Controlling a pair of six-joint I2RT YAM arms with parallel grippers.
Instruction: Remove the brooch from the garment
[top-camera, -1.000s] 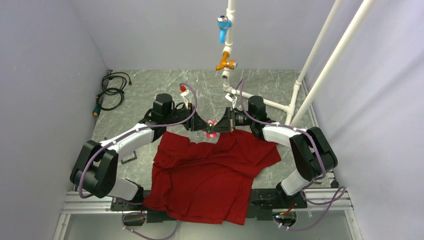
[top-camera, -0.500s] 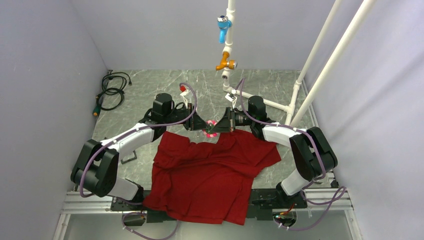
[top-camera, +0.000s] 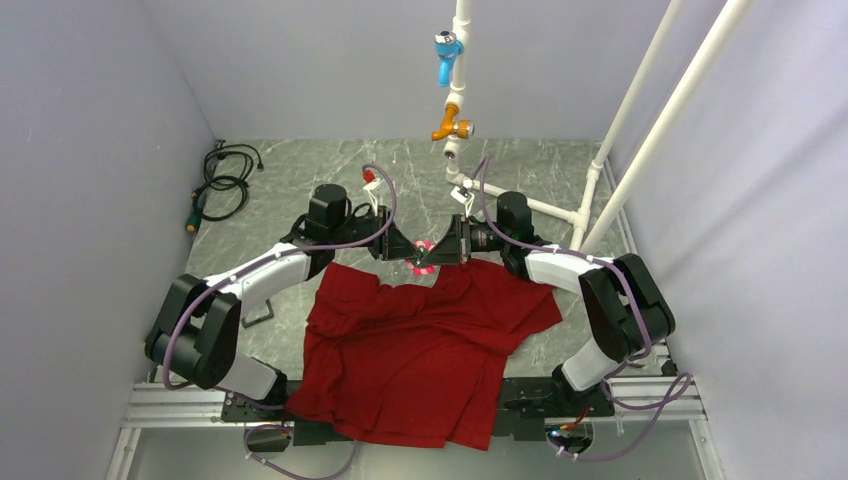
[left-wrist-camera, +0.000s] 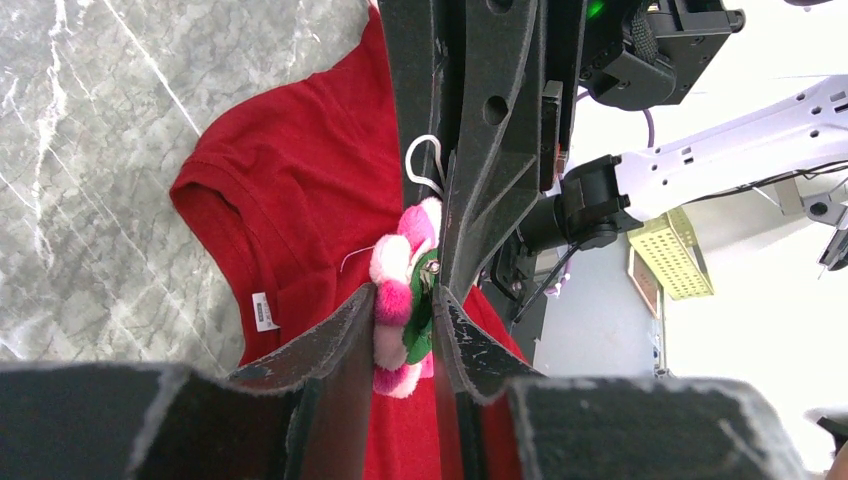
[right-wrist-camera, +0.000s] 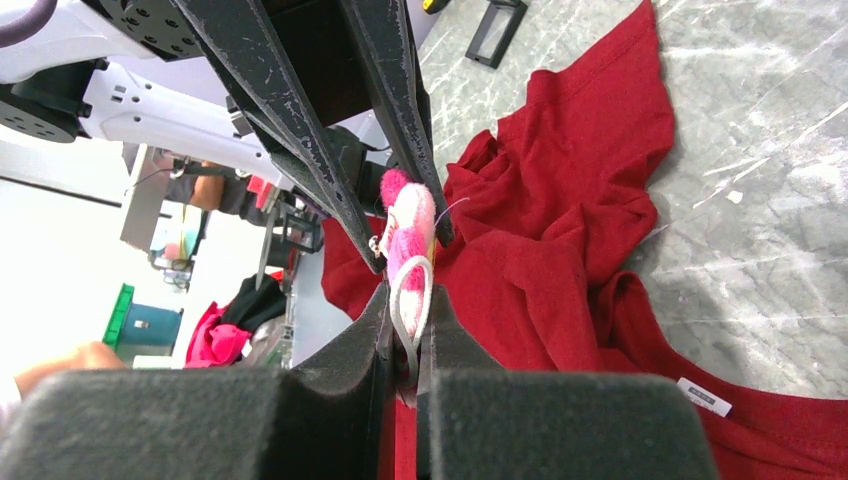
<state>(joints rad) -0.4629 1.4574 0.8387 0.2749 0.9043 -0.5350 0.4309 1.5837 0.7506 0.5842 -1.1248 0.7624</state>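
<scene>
1. Showing the left gripper (left-wrist-camera: 405, 292) closed to a narrow gap on the brooch (left-wrist-camera: 392, 262), a fluffy pink-and-white piece with a green part. One finger presses each side of it.
2. The right gripper (right-wrist-camera: 405, 330) is almost fully closed, its jaws pinching a white loop (right-wrist-camera: 410, 290) at the 6 o'clock end of the brooch in the right wrist view.
3. In the top view the left gripper comes in from 9 o'clock and the right gripper from 3 o'clock. They meet tip to tip with the brooch between them.
4. The garment (top-camera: 420, 340), a red T-shirt, lies rumpled on the desk (top-camera: 280, 190). The brooch sits at the garment's 12 o'clock edge; whether it is fastened to the cloth cannot be told.
5. A white label (left-wrist-camera: 265, 312) shows on the garment at 8 o'clock from the brooch in the left wrist view.
</scene>
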